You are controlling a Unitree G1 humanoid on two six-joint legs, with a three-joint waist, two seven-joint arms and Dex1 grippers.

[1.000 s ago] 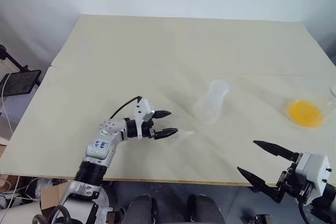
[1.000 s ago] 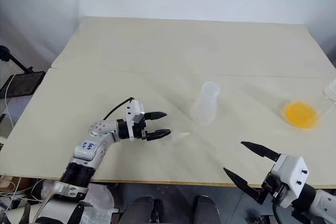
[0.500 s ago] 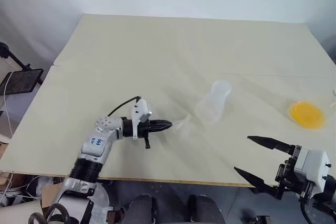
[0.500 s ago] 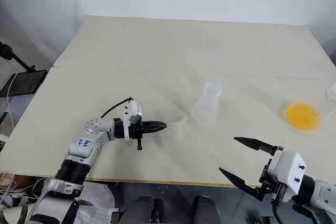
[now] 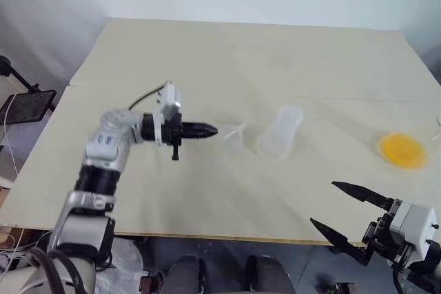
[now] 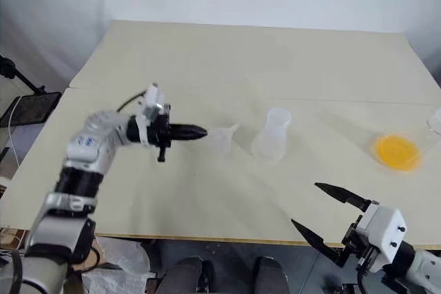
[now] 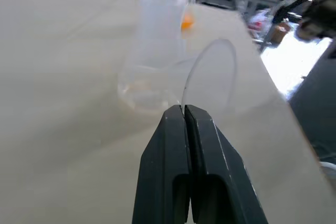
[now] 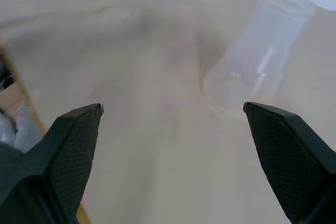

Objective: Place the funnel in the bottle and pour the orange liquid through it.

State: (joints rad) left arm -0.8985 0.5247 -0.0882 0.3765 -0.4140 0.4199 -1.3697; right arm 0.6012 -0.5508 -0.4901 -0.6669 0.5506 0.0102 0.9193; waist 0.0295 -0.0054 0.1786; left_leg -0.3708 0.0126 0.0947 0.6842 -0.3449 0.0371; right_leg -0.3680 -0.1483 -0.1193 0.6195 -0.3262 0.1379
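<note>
Left gripper (image 6: pixel 204 131) clenched on the rim of the funnel (image 6: pixel 222 137), held above the table (image 6: pixel 207 67), at 9 o'clock from the bottle (image 6: pixel 270 135), probably for bringing the stem over the neck. Right gripper (image 6: pixel 329 214) released, waiting at 5 o'clock. Orange liquid (image 6: pixel 394 151) far at 3 o'clock, not yet poured.

Left gripper (image 5: pixel 215 130) at left centre of frame, pointing level toward the right, fingers pinched together (arm extended). Right gripper (image 5: pixel 344 208) at lower right corner, fingers spread wide.
</note>
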